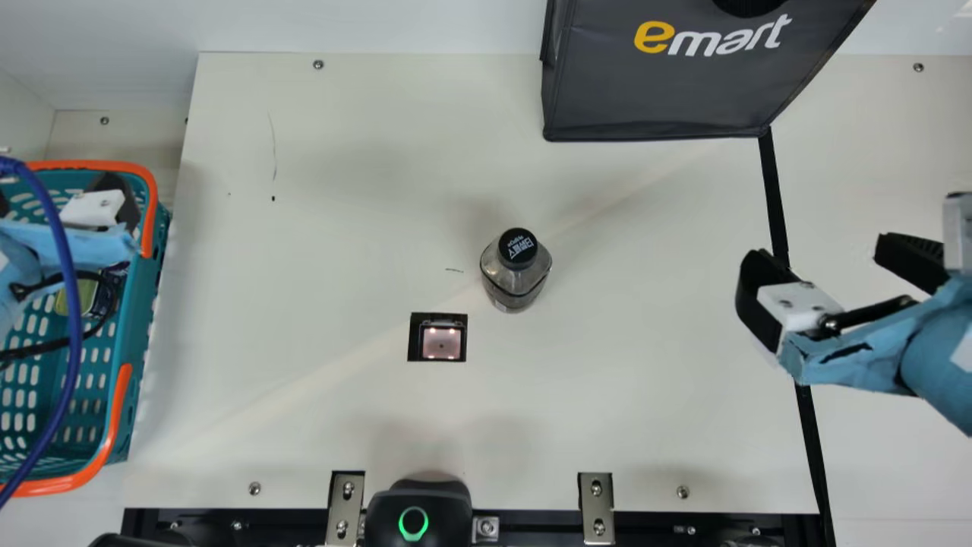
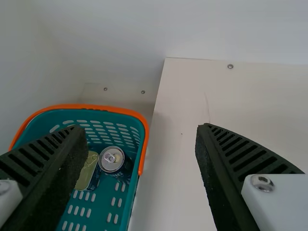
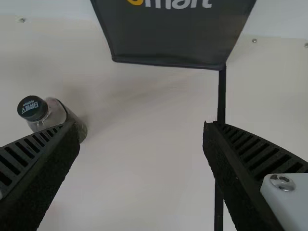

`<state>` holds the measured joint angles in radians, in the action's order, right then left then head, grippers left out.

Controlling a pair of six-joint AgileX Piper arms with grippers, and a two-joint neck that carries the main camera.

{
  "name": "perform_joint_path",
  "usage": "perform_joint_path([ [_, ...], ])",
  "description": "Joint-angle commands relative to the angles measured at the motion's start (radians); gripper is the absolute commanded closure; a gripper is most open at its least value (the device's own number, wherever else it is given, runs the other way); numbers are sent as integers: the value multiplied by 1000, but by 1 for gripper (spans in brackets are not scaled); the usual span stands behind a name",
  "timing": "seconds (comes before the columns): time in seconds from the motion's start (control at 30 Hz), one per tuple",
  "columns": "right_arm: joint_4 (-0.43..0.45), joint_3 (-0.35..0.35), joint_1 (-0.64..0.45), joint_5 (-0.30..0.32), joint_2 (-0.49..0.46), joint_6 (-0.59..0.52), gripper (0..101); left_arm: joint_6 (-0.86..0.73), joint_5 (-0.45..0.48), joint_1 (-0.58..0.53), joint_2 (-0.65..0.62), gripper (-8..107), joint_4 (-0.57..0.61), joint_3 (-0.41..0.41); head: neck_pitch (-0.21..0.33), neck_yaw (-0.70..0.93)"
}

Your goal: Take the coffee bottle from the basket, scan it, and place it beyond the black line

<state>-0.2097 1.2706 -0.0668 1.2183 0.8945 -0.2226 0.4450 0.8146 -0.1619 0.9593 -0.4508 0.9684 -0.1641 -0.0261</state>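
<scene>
While left pincer's (image 1: pixel 59 195) view shows a can (image 2: pixel 111 160), right pincer's (image 1: pixel 820 257) the bottle (image 3: pixel 52 114), both gape.

Glossy teal plastic basket (image 1: pixel 137 365), smooth cream table (image 1: pixel 342 228).

Legible print: the dark grey box-shaped bag (image 1: pixel 653 99) bore "emart", its first letter yellow, the rest white. White lettering stood on the round black cap (image 1: pixel 518 247) of the transparent bottle (image 1: pixel 515 285); its wording could not be read with certainty.

Downward main view; basket (image 1: pixel 143 319) also in left wrist view
</scene>
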Motion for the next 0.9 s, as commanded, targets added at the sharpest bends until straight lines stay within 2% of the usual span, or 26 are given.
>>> perform_joint_path([
  [0.0, -20, -3, -6, 2, 9, -29, 10, 0, 0, 0, 0, 9, 0, 0, 26, -1],
  [0.17, -41, -8, -14, -6, 35, -78, 10, 0, 0, 0, 0, 9, 0, 0, 26, -1],
  [0.5, -30, -21, 22, -67, 86, -127, 10, 0, 0, 0, 0, 9, 0, 0, 26, -1],
  [0.87, 33, -34, 169, -117, 121, -80, 10, 0, 0, 0, 0, 9, 0, 0, 26, -1],
])
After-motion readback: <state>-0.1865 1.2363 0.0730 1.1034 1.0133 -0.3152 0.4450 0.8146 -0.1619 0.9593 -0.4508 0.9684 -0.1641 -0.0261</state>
